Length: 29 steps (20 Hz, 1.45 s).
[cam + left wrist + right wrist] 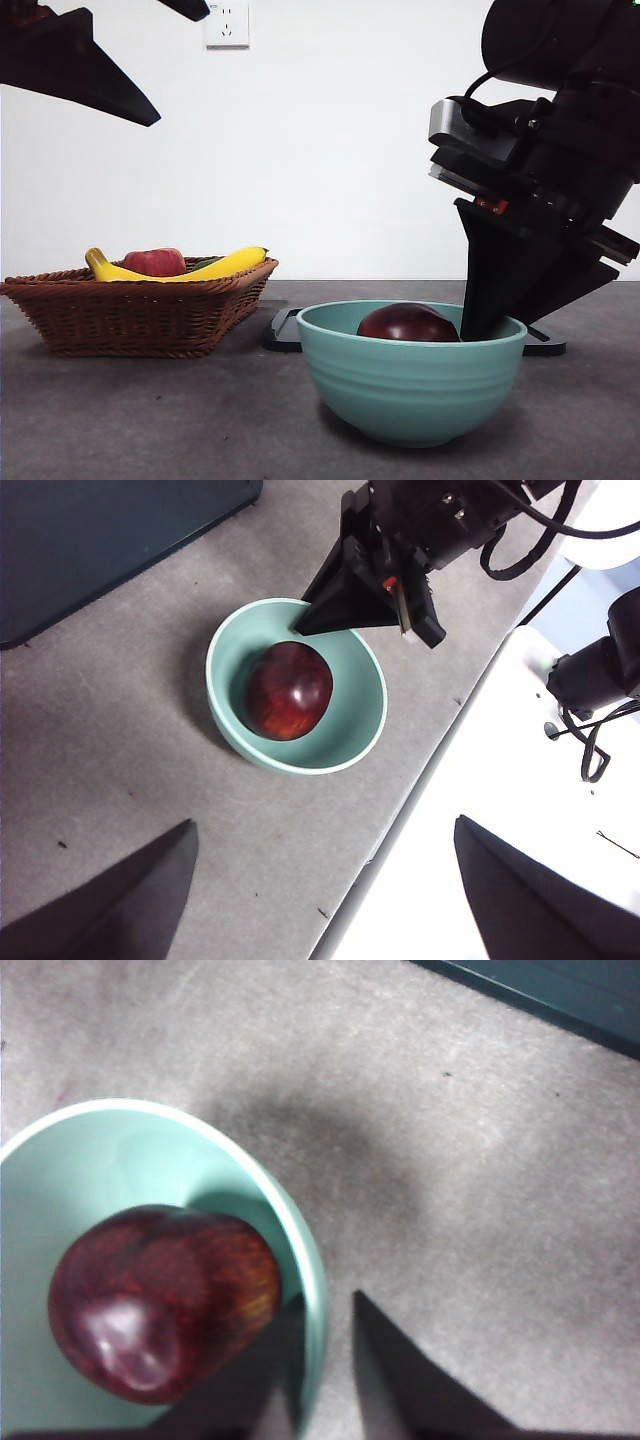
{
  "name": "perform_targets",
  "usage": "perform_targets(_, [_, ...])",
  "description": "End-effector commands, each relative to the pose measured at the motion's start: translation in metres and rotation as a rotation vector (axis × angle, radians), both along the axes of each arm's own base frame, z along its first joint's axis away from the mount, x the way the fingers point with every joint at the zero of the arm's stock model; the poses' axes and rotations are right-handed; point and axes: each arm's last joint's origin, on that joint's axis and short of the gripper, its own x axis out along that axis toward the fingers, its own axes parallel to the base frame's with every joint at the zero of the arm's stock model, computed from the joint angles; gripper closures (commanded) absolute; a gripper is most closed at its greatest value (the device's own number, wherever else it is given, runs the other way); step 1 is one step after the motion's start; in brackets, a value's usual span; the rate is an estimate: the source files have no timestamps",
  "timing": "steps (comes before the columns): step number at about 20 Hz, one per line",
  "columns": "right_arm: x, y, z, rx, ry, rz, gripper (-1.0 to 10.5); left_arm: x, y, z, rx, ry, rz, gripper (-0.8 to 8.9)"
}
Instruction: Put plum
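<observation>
Plum in bowl, right gripper fingers nearly together (astride rim); left spread

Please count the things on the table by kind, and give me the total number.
Plum: 1
Red apple-like fruit: 1
Banana: 1
Bowl: 1
Basket: 1
Tray: 1
Green fruit: 1
Total: 7

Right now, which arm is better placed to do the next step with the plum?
The right. Its pincer is at the rim of the green bowl, beside the plum inside, holding nothing. The left pincer hangs high above the table, open.
</observation>
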Motion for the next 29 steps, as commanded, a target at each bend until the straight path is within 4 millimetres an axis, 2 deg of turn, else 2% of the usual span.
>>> perform_targets(1, [0.001,0.004,-0.002,0.004,0.000,-0.001,9.4,0.000,-0.002,0.004,-0.014,-0.011,-0.010,4.13])
perform_targets(6, [0.004,0.007,0.005,0.058,-0.014,-0.010,9.4,0.000,-0.002,0.004,-0.013,-0.012,-0.011,4.13])
perform_targets(10, [0.016,0.011,0.029,0.076,-0.068,-0.026,9.4,0.000,-0.002,0.004,-0.013,-0.013,-0.012,4.12])
perform_targets(15, [0.049,0.002,0.067,0.087,-0.177,-0.102,9.4,0.000,-0.002,0.004,-0.013,-0.015,-0.014,4.12])
perform_targets(19, [0.094,-0.006,0.085,0.067,-0.210,-0.160,9.4,0.000,-0.002,0.004,-0.013,-0.016,-0.014,4.12])
perform_targets(21, [0.118,-0.007,0.082,0.054,-0.205,-0.180,9.4,0.000,-0.002,0.004,-0.013,-0.016,-0.014,4.12])
perform_targets(24, [0.148,-0.004,0.057,0.030,-0.162,-0.200,9.4,0.000,-0.002,0.004,-0.013,-0.015,-0.014,4.12])
perform_targets(29, [0.166,-0.003,0.020,0.004,-0.114,-0.212,9.4,0.000,-0.002,0.004,-0.012,-0.014,-0.014,4.12])
